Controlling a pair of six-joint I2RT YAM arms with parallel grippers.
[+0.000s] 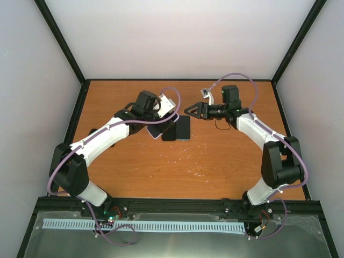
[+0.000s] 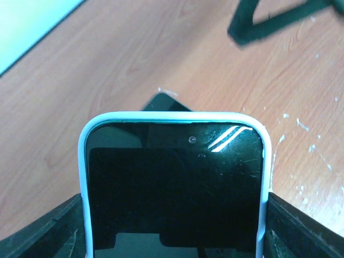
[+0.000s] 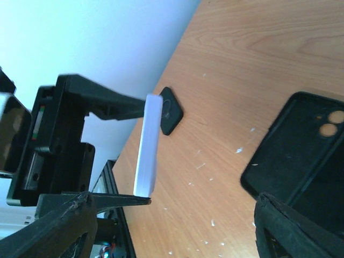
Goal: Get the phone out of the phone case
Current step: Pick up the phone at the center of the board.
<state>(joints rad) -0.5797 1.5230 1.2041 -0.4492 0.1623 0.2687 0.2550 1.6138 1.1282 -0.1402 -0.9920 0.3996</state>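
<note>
The scuffed orange-brown wooden desk (image 1: 134, 177) sits between white walls (image 1: 177, 37) and black frame posts (image 1: 62, 40). Toward its far edge, the left fingers (image 2: 37, 231) clamp the black-screened phone (image 2: 174, 188), seated in its pale blue rubbery case (image 2: 172, 116) and lifted. The right fingers (image 3: 59, 231) gape empty beside a black phone case (image 3: 301, 145).

left arm (image 1: 102, 141) and right arm (image 1: 257, 128): white shell links between black joint housings. Purple cable (image 1: 51, 180) runs loose along each arm in wide loops; a thin black lead (image 1: 220, 127) hangs under the right forearm. Base of the right arm (image 1: 258, 200) white. White camera block (image 1: 167, 103) on the left wrist, smaller white one (image 1: 206, 94) on the right. left fingers (image 2: 45, 231) matt black, wedge-shaped; right fingers (image 3: 62, 231) black, rough-grained along the edges
</note>
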